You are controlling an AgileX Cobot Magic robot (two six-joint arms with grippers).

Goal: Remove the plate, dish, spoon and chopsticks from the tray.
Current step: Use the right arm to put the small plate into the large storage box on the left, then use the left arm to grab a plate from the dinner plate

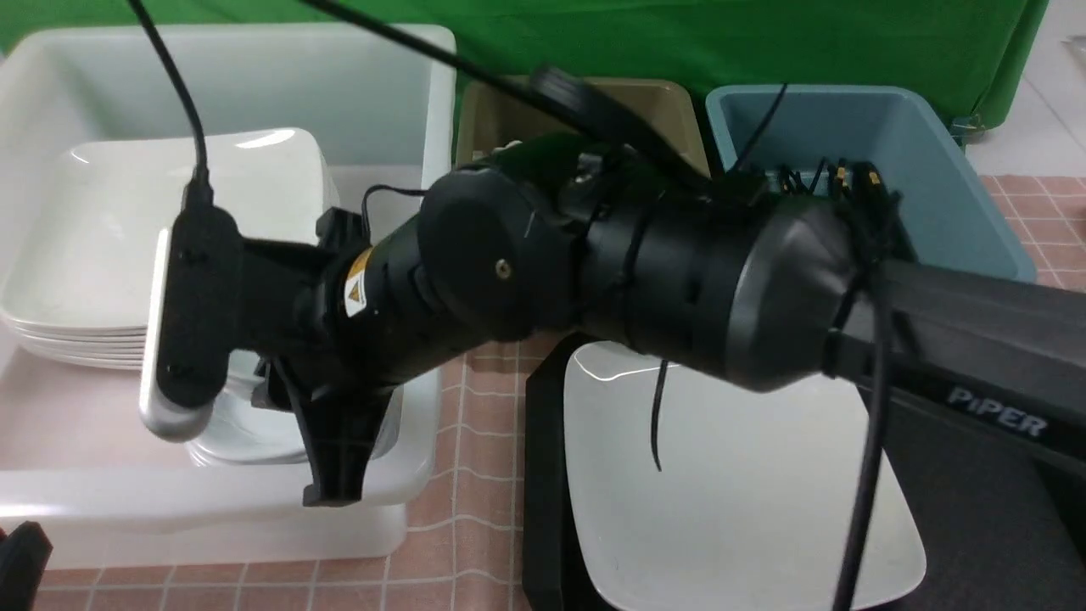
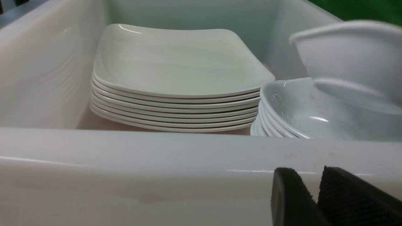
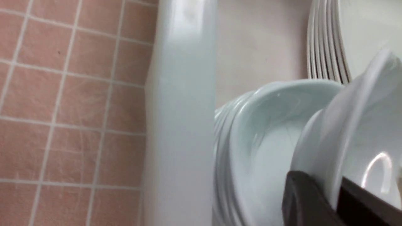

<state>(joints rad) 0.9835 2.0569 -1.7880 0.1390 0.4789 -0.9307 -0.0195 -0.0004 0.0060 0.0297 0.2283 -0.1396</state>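
- The plate is lying flat on the tray, nearest me.
- My left gripper is hanging by the near wall of the white tub, fingers nearly together and nothing between them. I cannot tell if they are fully closed.
- My right gripper is clenching the dish by its rim, tilted above the stack of small dishes inside the tub.
- The stack of square plates is sitting beyond.

Staged lab, green backdrop (blue tub)
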